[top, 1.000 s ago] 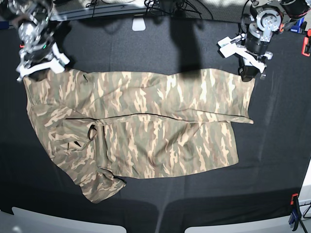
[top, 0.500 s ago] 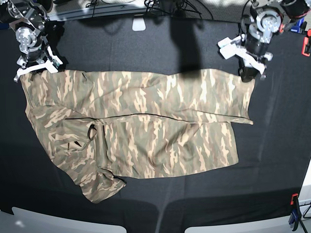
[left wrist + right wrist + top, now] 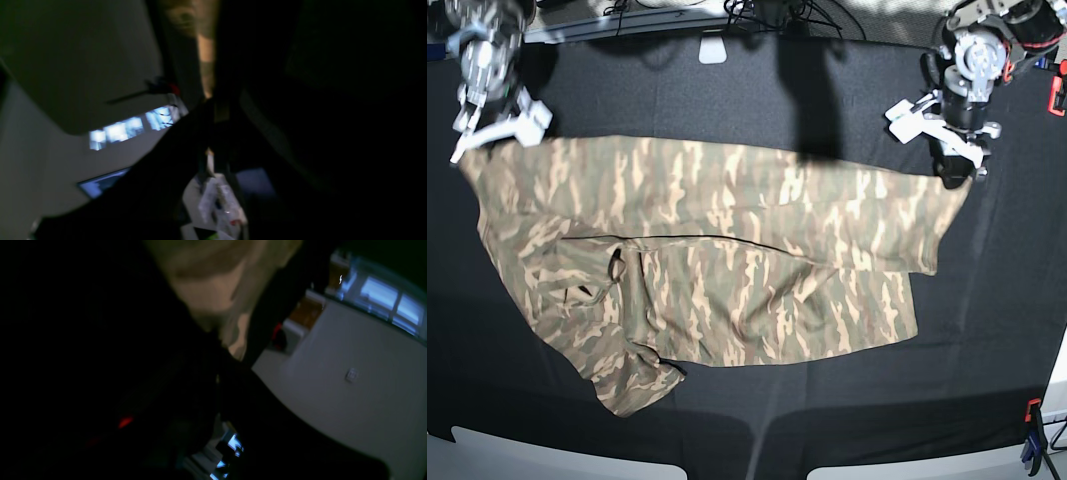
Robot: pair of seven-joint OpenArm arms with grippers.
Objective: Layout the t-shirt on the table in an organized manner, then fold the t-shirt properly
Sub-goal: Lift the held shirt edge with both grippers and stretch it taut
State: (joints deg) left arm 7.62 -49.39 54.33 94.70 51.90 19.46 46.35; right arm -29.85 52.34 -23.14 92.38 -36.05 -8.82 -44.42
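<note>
Looking down from the base view, the t-shirt (image 3: 717, 270) lies spread across the table (image 3: 727, 90), its far edge lifted at both corners. The right gripper (image 3: 467, 150), at the picture's left, is closed on the shirt's corner there; the left gripper (image 3: 955, 172), at the picture's right, is clamped shut on the opposite corner. A dark fold line crosses the shirt's middle, and a sleeve juts toward the near edge at lower left. A small white block (image 3: 713, 48) sits on the far side of the table, cables behind it. An orange clamp (image 3: 1057, 92) grips the right edge and a blue one (image 3: 1031, 440) the near right corner.

From the left wrist camera almost everything is dark and blurred; a narrow strip of camouflage fabric (image 3: 206, 56) runs up between black gripper parts, with bright windows (image 3: 133, 126) behind.

The right wrist camera is equally dim: a pale bunch of shirt fabric (image 3: 220, 300) fills the top centre, a grey wall (image 3: 350, 380) at right.
</note>
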